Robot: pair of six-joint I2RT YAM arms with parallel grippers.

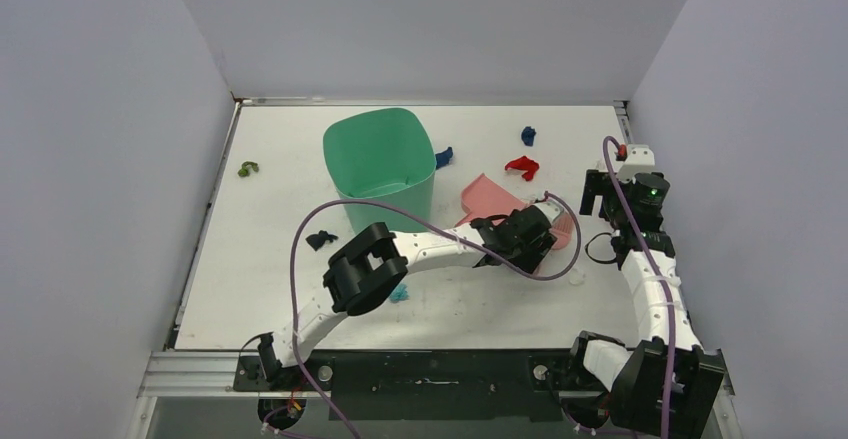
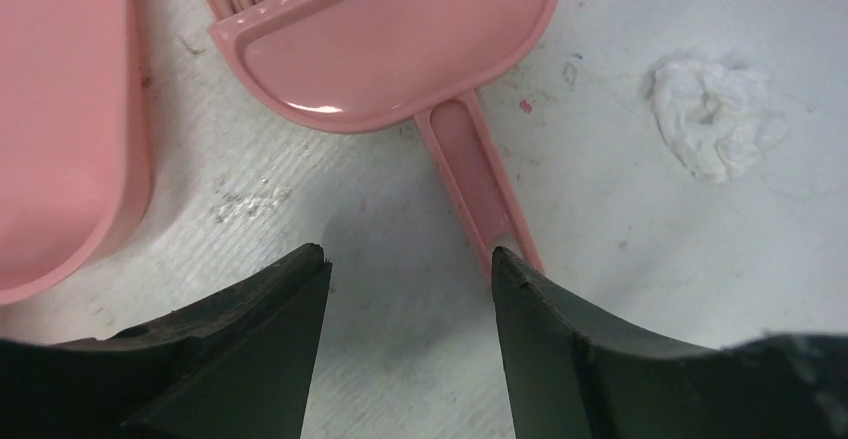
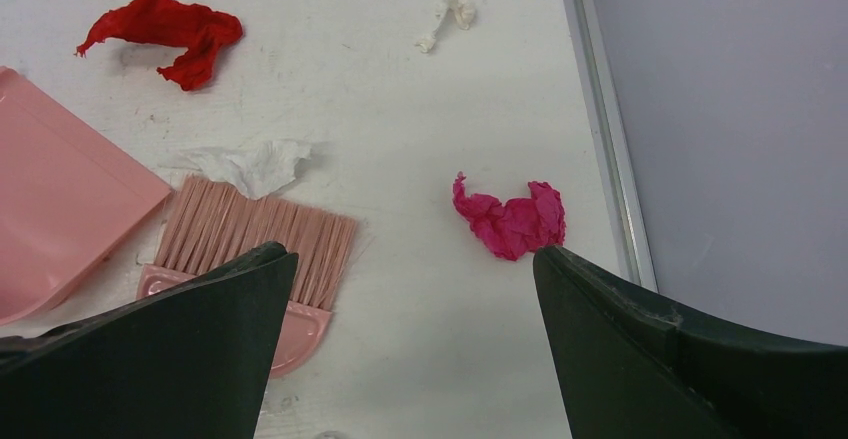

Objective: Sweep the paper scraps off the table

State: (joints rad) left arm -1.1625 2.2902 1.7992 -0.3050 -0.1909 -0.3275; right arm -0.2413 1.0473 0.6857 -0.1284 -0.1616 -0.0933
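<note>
Nothing looks swept yet: scraps (image 1: 521, 167) lie scattered over the table (image 1: 250, 259), the left pincer (image 2: 405, 259) spread at the brush (image 2: 400, 49) handle, the right pincer (image 3: 412, 250) spread and empty.

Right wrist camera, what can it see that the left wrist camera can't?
Only the right wrist view shows a red paper scrap, a bright pink one, the table's metal edge and the grey wall. Only the left wrist view shows the thin handle of the pink brush, with a white wad lying off to one side of it. Both show the pink brush, the pink dustpan and the white table.
</note>
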